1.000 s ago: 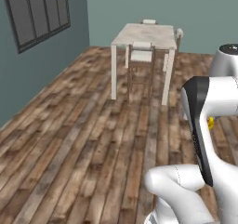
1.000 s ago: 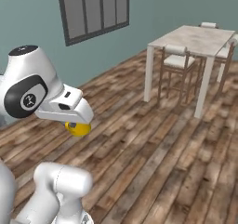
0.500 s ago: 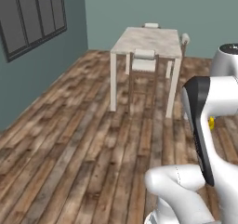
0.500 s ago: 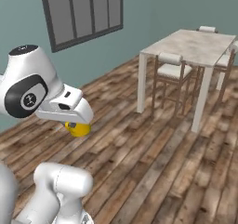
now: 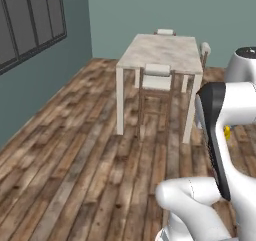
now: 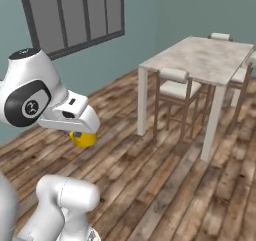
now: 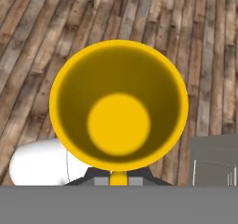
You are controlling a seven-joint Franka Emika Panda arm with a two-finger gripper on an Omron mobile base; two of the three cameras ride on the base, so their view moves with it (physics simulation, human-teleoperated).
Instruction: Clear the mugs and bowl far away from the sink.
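Observation:
A yellow mug [image 7: 118, 107] faces the hand camera mouth-on, its round inner bottom plain to see, with wooden floor behind it. My gripper [image 7: 118, 179] is shut on the mug's handle, the finger tips showing on either side of it. In the right base view the mug [image 6: 83, 138] hangs under the white hand, held by the gripper [image 6: 80, 133] well above the floor. In the left base view a sliver of the mug [image 5: 227, 132] peeks out beside the arm's dark link. The bowl and the sink are out of view.
A white dining table [image 5: 160, 52] [image 6: 210, 57] stands ahead, with wooden chairs [image 5: 156, 82] [image 6: 175, 82] tucked around it. A dark-framed window [image 6: 75, 10] [image 5: 25, 20] sits in the teal wall on the left. Wooden plank floor [image 5: 75, 165] stretches between me and the table.
The whole picture has shifted in both base views, so the base has moved; the table now looks nearer. The arm's pose and its hold on the yellow mug are unchanged.

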